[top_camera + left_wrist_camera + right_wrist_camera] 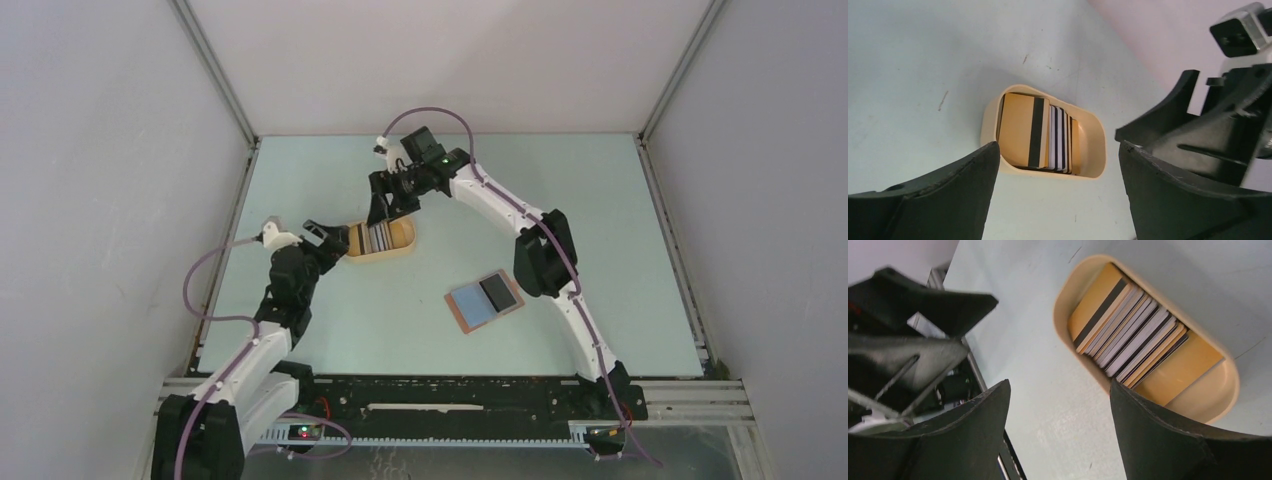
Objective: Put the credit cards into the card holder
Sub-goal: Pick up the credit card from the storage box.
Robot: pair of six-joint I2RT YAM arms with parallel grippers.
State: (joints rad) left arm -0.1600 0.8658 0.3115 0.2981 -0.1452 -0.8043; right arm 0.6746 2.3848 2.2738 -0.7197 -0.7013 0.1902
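Several credit cards stand on edge in a yellow oval tray; the cards show tan, white and dark faces, the nearest card tan with a black stripe. The card holder lies open flat to the right, blue-grey inside, with a dark card on its right half. My left gripper is open just off the tray's left end, empty. My right gripper is open above the tray's far side, empty.
The tray rim faces my left fingers; the right gripper's body looms close on the right of that view. The left gripper shows at the upper left of the right wrist view. White walls enclose the pale green table.
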